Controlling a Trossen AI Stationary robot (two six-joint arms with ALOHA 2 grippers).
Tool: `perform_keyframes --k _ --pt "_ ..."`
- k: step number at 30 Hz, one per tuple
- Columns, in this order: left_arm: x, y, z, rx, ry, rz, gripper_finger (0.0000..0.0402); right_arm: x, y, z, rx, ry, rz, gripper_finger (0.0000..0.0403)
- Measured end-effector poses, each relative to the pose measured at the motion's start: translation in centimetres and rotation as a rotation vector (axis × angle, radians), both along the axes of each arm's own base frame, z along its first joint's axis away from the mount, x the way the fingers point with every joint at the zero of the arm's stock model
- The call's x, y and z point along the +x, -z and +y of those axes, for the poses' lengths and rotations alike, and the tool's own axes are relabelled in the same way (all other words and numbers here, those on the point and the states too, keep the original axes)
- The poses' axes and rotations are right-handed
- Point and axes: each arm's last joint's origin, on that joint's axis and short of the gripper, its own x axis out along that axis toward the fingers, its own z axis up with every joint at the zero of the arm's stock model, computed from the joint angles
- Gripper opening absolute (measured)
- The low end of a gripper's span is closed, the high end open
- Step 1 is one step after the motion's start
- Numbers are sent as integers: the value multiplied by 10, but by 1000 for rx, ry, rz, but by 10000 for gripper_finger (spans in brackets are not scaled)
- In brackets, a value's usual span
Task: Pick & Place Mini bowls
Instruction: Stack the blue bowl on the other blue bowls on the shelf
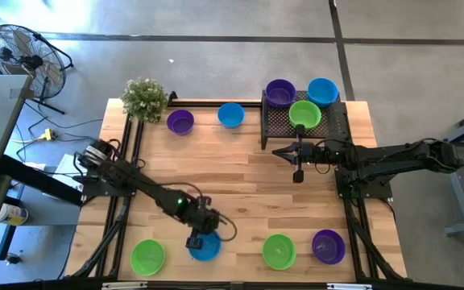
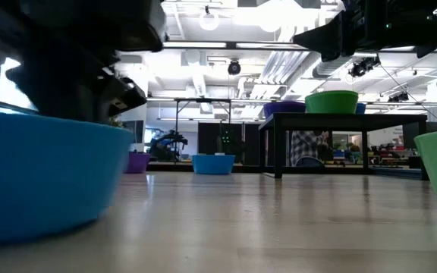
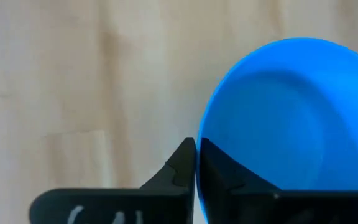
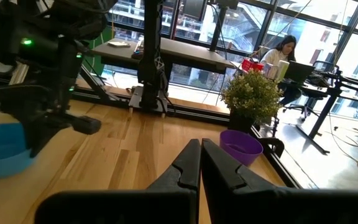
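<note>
Near the table's front edge stands a blue mini bowl (image 1: 207,248) (image 2: 44,174), and my left gripper (image 1: 194,241) (image 3: 196,155) is shut on its rim. Also along the front stand a green bowl (image 1: 147,256), another green bowl (image 1: 279,250) and a purple bowl (image 1: 328,246). A purple bowl (image 1: 180,122) and a blue bowl (image 1: 230,115) stand at the back. On the black mesh tray (image 1: 333,125) sit a purple (image 1: 280,93), a blue (image 1: 322,91) and a green bowl (image 1: 304,114). My right gripper (image 1: 298,175) (image 4: 200,155) hangs shut in front of the tray, holding nothing. My left gripper pinches the blue bowl's rim (image 3: 202,140) on the side toward the table's back, one finger (image 3: 229,177) inside the bowl and one finger (image 3: 176,171) outside. The fingers slant down from the left and above. The bowl's bottom rests on the table (image 2: 264,227).
A potted plant (image 1: 144,98) stands at the back left corner. The mesh tray is raised on legs (image 2: 278,148) at the back right. Bare wood lies in the table's middle (image 1: 232,169). A fan (image 1: 22,56) stands on the floor beyond the left edge.
</note>
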Motion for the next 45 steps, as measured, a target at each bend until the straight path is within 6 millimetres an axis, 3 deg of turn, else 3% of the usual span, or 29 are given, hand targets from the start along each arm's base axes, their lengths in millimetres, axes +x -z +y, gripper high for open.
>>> perform_keyframes --k 6,10,16,24,29,45 --pt "11 -9 30 48 -41 -51 3 0 0 0 1 0 4 2" --pt "25 -15 61 89 -135 -120 3 0 1 0 1 -1 7 1" --pt "46 -22 113 18 -257 -231 3 0 1 0 1 0 7 2" --pt "55 -20 165 13 -425 -281 3 0 1 0 -4 0 7 2" --pt "58 -22 173 27 -461 -316 3 0 1 0 -6 0 7 1" --pt "61 -18 175 73 -460 -336 5 0 1 0 -7 0 8 1"
